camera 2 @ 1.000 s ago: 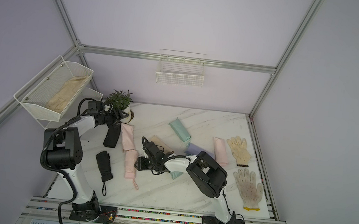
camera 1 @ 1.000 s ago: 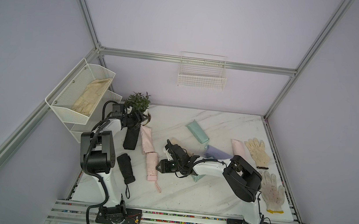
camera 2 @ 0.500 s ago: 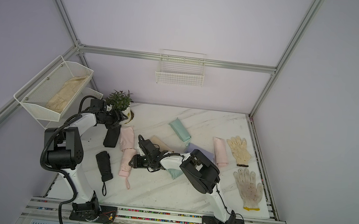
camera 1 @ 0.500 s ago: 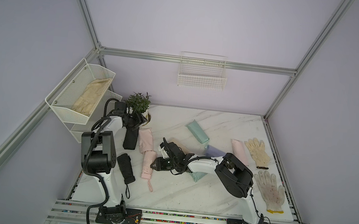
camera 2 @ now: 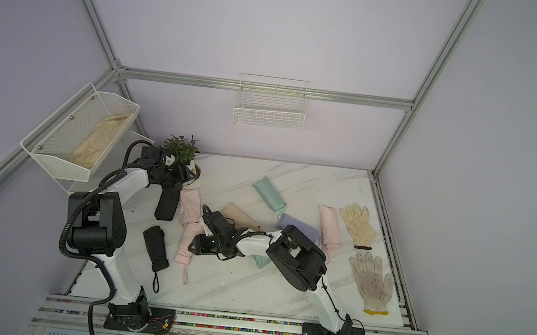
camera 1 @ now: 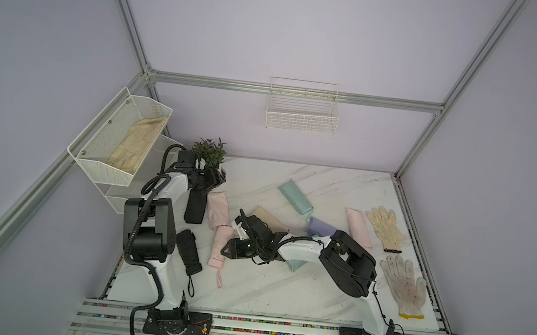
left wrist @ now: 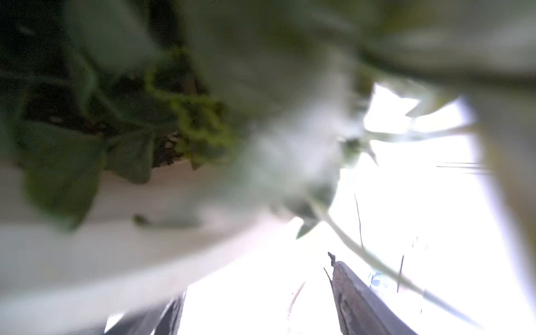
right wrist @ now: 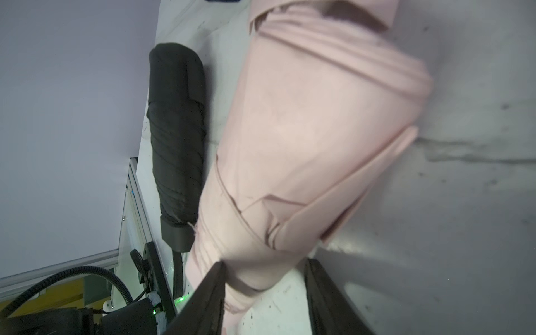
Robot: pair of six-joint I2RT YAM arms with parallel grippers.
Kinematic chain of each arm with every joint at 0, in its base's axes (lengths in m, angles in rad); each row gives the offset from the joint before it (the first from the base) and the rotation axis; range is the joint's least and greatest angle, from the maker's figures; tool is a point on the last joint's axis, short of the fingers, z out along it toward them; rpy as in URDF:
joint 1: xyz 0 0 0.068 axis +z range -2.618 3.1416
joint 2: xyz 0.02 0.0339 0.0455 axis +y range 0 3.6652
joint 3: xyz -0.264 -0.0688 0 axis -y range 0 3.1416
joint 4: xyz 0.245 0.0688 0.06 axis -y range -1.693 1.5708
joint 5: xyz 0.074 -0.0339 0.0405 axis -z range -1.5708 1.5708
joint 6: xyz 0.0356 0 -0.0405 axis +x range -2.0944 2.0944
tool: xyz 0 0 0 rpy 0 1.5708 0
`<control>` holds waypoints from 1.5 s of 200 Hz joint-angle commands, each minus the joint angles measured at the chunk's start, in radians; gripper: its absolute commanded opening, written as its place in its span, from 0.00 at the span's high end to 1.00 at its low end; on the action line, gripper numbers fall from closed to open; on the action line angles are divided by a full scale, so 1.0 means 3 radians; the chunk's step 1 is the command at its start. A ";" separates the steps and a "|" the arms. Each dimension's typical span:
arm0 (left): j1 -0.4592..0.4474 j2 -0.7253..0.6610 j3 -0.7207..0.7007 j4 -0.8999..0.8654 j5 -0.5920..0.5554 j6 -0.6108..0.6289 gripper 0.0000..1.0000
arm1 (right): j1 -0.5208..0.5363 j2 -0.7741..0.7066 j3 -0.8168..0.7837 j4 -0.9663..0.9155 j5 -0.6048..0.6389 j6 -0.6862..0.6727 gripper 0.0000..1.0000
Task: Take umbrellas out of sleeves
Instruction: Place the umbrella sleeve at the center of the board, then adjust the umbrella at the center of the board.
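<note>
Fully out of its sleeve (camera 1: pixel 217 209), the pink umbrella (camera 1: pixel 220 243) lies between your part-open right jaws; left jaws gape.

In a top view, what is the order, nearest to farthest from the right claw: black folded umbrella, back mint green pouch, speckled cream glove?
1. Black folded umbrella, left of right claw.
2. Mint green pouch, toward the back.
3. Speckled cream glove, front right.

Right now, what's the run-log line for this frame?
right end effector: part open, nudging pink umbrella | pink sleeve: fully off | left end effector: open
</note>
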 commanded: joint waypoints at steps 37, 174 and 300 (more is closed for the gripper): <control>-0.0010 -0.0351 -0.0086 0.0391 0.0638 -0.0009 0.23 | -0.0065 0.0246 0.0357 -0.0082 0.0085 -0.0004 0.51; -0.0303 -0.0326 -0.0105 0.0575 0.0886 0.0012 0.24 | -0.0891 -0.1118 -0.0379 -0.0687 0.0450 -0.0502 0.49; -0.0641 0.0188 0.0000 0.0444 0.1175 -0.0150 0.25 | -0.1309 -0.1265 -0.1082 -0.0535 0.0169 -0.0605 0.50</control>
